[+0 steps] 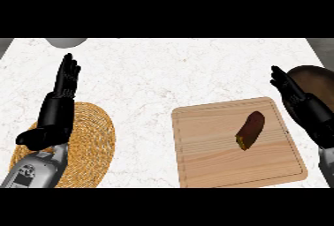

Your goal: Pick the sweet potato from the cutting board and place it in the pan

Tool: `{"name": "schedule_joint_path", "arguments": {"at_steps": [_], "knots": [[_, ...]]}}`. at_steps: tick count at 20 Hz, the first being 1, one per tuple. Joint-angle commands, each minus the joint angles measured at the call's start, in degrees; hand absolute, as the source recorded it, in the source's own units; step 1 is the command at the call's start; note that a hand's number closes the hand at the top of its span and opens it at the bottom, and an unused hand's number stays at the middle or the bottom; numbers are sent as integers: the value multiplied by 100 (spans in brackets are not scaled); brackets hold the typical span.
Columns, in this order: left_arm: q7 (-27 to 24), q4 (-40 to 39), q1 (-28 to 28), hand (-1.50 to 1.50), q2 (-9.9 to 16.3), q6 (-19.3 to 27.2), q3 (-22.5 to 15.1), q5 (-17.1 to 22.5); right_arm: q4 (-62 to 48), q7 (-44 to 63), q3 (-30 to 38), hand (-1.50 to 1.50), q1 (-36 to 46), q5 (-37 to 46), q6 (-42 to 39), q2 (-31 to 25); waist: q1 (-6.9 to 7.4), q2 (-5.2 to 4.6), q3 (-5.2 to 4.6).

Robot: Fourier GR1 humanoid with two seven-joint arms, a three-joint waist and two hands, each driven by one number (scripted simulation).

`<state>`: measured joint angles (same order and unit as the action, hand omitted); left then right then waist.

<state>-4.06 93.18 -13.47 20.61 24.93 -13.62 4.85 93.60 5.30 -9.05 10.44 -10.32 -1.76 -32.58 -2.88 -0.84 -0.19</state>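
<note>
Right hand [301, 102] open, empty: lower onto dark brown oblong sweet potato [250, 130], curl across its middle. Left hand [57, 106] straight-fingered, resting.

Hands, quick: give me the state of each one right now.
Left hand: open, fingers straight, holding nothing, over the woven mat.
Right hand: open, fingers straight, holding nothing; sweet potato lies on the cutting board.

A round woven straw mat [91, 132] lies at the white marble counter's [169, 70] left; a grey round object [65, 41] sits at the far edge.
</note>
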Motion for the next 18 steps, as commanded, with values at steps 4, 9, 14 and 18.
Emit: {"name": "schedule_joint_path", "arguments": {"at_steps": [4,9,14,18], "knots": [[531,-263,311,0,-60,-304,308,603,598,-449,1147,150,83,-450,855,436,180,105,20],[1106,-290,684,0,-9,-538,578,1226,767,-602,1800,150,-1004,808,2072,23,-105,175,8],[1471,-96,640,0,295,-868,841,1529,1931,-863,1703,-150,-3029,1552,2343,220,-11,150,15],[1255,-386,610,0,167,-1008,839,1480,2592,-721,1855,-150,-3759,2067,2048,-144,128,104,11]]}}
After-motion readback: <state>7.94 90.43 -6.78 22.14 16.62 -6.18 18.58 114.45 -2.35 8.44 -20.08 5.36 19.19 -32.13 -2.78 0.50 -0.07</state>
